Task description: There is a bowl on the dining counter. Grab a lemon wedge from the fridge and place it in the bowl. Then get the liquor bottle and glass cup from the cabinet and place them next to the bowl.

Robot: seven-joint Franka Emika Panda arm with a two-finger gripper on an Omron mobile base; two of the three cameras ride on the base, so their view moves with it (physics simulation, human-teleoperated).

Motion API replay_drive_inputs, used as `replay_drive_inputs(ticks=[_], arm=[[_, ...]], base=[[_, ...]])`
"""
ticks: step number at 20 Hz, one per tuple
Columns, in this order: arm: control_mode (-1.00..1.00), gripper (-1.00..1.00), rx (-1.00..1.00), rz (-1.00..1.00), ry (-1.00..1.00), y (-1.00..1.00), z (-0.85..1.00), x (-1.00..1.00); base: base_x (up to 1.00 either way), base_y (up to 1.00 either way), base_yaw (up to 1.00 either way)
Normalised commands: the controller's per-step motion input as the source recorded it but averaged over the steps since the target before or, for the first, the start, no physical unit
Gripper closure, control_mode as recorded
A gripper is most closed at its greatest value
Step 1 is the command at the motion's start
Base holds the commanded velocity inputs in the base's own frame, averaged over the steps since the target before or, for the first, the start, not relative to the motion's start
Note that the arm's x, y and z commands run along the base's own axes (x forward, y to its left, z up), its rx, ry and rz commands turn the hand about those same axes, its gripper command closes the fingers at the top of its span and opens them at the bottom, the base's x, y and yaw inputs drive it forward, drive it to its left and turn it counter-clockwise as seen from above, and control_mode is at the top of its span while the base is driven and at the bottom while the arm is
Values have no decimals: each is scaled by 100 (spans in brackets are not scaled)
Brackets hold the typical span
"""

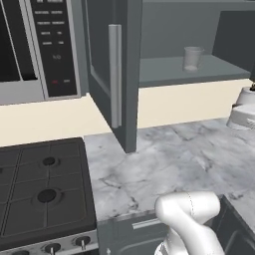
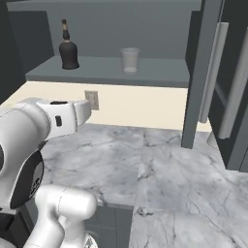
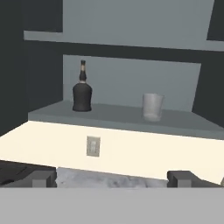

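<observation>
Grey-veined marble worktop point(image 2: 169, 174) spreads below us, smooth and glossy, running back to a plain cream wall point(image 2: 145, 109) with a small pale outlet plate point(image 3: 93, 146) set into it. Above that we look into the open cabinet point(image 2: 111, 72), matte dark grey, its flat lower shelf carrying both things we want. We see the liquor bottle point(image 3: 82, 94) standing upright at the left of the shelf: squat, round-shouldered, dark, with a thin neck and dark cap. Well apart to its right stands the glass cup point(image 3: 153, 106), a clear, slightly tapered tumbler, upright too.

Our gripper point(image 3: 112, 178) sits low in the hand view, its two blocky dark fingertips point(image 3: 43, 178) spread wide apart with nothing between them, pointing toward the shelf from well short of it.

From the left base view we get things the other views leave out: the panelled cabinet door point(image 1: 112, 74) swung open with its long silver handle point(image 1: 115, 74), a black gas stove point(image 1: 45, 189) with round burners, and a microwave point(image 1: 35, 47) with a button panel above it. That view catches the cup on the shelf, and a white part of our own arm at the right edge. From the right base view we get bottle and cup together, plus a second long pale handle point(image 2: 235, 92) at the far right.
</observation>
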Motion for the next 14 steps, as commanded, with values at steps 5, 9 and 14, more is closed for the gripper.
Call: replay_drive_inputs(ticks=[5, 9, 14], arm=[[-100, -100, 0, 9, 0, 39, 37, 15], [-100, -100, 0, 0, 0, 54, 28, 40], [-100, -100, 0, 0, 0, 56, 6, 46]], base=[[0, 0, 0], [0, 0, 0], [0, 0, 0]])
